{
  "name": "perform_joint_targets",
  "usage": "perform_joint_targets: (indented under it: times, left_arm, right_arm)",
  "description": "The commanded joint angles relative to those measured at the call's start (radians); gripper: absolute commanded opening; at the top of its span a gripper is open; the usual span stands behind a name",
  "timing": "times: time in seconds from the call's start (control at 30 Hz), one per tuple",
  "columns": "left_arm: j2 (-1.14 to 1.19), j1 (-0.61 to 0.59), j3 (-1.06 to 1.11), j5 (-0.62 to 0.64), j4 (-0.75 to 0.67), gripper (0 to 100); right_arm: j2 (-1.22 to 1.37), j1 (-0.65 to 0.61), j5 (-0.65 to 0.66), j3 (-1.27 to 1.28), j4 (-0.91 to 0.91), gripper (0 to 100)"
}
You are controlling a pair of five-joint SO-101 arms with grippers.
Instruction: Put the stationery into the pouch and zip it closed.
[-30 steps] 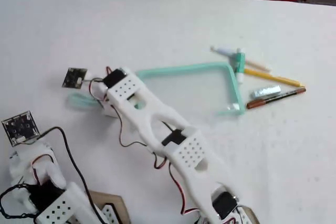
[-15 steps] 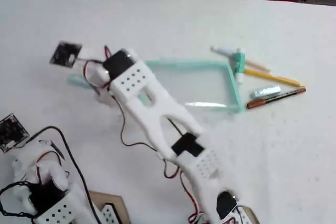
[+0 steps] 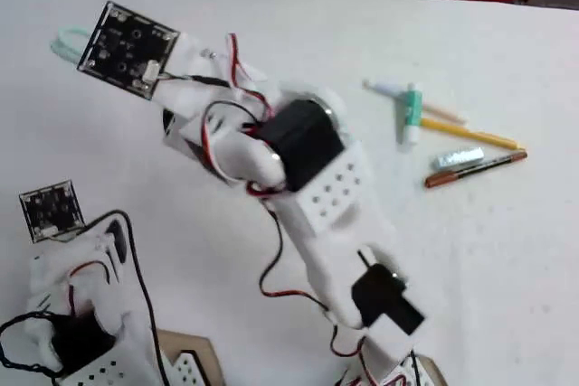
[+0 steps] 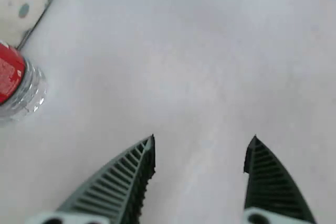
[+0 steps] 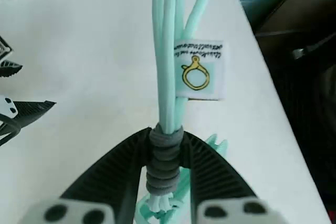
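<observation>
The mint-green pouch (image 5: 173, 40) hangs edge-on with a white label, and my right gripper (image 5: 165, 132) is shut on the grey wrap of its cord loop. In the high view the right arm (image 3: 308, 164) stretches toward the far left, where a mint loop of the pouch (image 3: 65, 42) pokes out beside its wrist board; the pouch's body is hidden under the arm. The stationery lies on the table to the right: a green-and-white marker (image 3: 412, 115), a yellow pencil (image 3: 470, 136), a brown pen (image 3: 475, 167) and a small silver piece (image 3: 457, 157). My left gripper (image 4: 202, 148) is open over bare table.
A bottle with a red label (image 4: 13, 85) lies near the left gripper. The left arm (image 3: 77, 296) sits at the front left. The table's edge (image 5: 262, 77) runs close beside the hanging pouch, with dark floor beyond.
The right arm has lifted the pouch off the table, away from the pens, and swung it to the far left. The left arm shifted slightly.
</observation>
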Motion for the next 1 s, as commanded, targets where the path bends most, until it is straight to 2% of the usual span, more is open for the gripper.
perform_joint_targets:
  times: [0.0,0.07,0.2,0.37,0.47,0.57,0.7,0.97]
  left_arm:
    - [-0.007,0.104,-0.124,0.229,-0.063,29]
    - [-0.007,0.177,-0.196,0.321,-0.060,29]
    - [-0.005,0.377,-0.322,0.382,-0.068,28]
    - [-0.002,0.636,-0.404,0.385,-0.071,29]
    - [-0.001,0.731,-0.404,0.345,-0.087,28]
    - [-0.001,0.766,-0.405,0.328,-0.086,28]
    - [-0.001,0.769,-0.410,0.328,-0.089,28]
    - [-0.001,0.782,-0.471,0.328,-0.089,29]
  right_arm:
    - [-0.107,0.044,-0.009,-0.040,-0.082,1.9]
    - [-0.150,0.071,-0.029,-0.040,-0.127,1.9]
    - [-0.234,0.139,-0.152,-0.040,-0.257,1.8]
    - [-0.234,0.200,-0.187,-0.031,-0.305,1.8]
    - [-0.206,0.240,-0.187,-0.040,-0.326,1.8]
    - [-0.189,0.295,-0.204,-0.040,-0.355,1.8]
    - [-0.186,0.355,-0.295,-0.029,-0.372,1.8]
    - [-0.153,0.361,-0.311,-0.029,-0.372,1.8]
